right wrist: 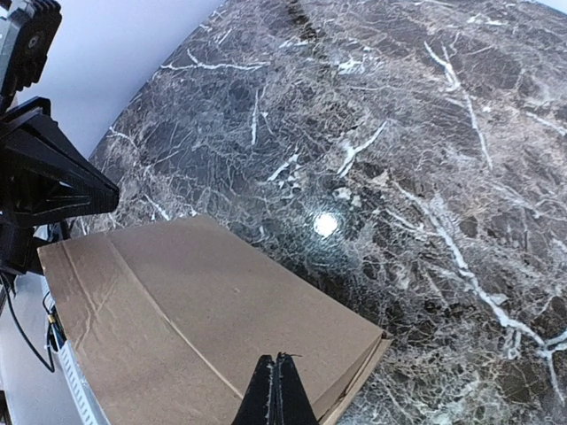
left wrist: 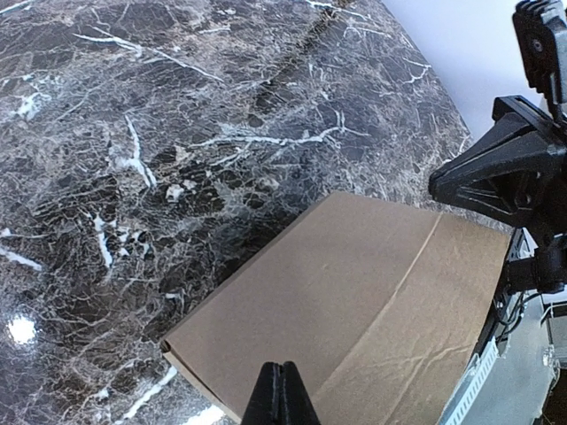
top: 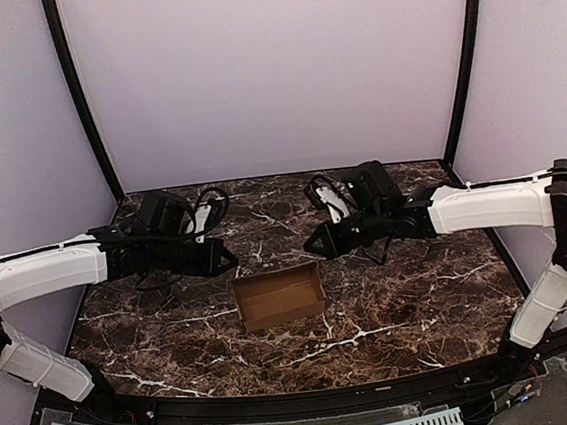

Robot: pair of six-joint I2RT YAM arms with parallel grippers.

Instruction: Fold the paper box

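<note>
So on the far left the left arm (top: 48,270) reaches in from the side over the dark marbled bench (top: 394,312), white forearm then black wrist. Its jaws are pressed together into a single point with nothing between them, aimed toward the middle. That tip sits just to the far side of the left far corner of the paper box (top: 280,296); it's not touching the cardboard, just hanging over it. The box itself is in the middle of the bench, a bit toward the near side, between the two arms and slightly skewed. From above it looks like a low brown open carton with the inside showing. The left wrist view has the box (left wrist: 354,301) as a broad plain brown face with one crease running across it, right under the closed jaws. The right wrist view shows the box (right wrist: 204,310) the same way, crease and all, with a doubled edge at its corner. Over on the right, the right arm (top: 489,205) mirrors the left one, coming in from the right wall. Its jaws are also fully together and gripping nothing, with the tip just beside the box's right far corner. The two tips point at each other, a little apart.
</note>
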